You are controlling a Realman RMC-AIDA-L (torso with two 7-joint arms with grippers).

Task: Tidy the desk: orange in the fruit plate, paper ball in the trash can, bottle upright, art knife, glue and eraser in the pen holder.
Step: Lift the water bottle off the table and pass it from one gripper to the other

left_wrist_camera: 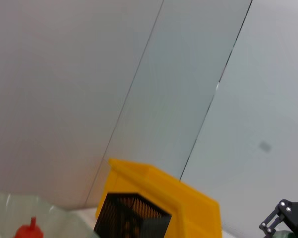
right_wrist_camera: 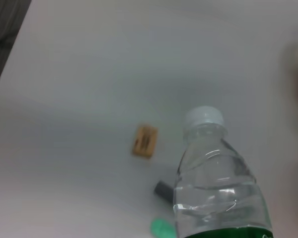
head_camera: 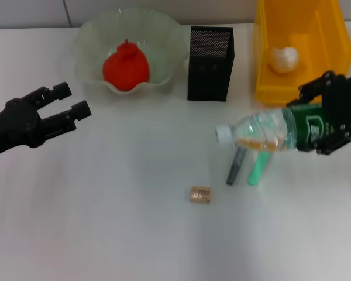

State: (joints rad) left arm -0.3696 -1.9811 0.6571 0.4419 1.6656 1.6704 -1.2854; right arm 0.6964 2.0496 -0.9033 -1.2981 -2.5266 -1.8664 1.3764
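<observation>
My right gripper [head_camera: 311, 120] is shut on the bottle [head_camera: 269, 130], which it holds on its side above the table, white cap pointing left. Under it lie the grey art knife [head_camera: 236, 165] and the green glue [head_camera: 258, 167]. The tan eraser [head_camera: 200, 194] rests on the table nearer the front. The orange [head_camera: 126, 67] sits in the fruit plate [head_camera: 90, 35]. The paper ball [head_camera: 285, 58] lies inside the yellow trash can [head_camera: 322, 35]. The black pen holder [head_camera: 209, 55] stands between them. My left gripper [head_camera: 75, 98] hovers open at the left. In the right wrist view the bottle [right_wrist_camera: 218, 188] and eraser [right_wrist_camera: 145, 141] show.
White table with a wall behind. The left wrist view shows the trash can [left_wrist_camera: 188, 203], the pen holder [left_wrist_camera: 131, 220], the top of the orange [left_wrist_camera: 27, 232] and, farther off, the right gripper [left_wrist_camera: 288, 218].
</observation>
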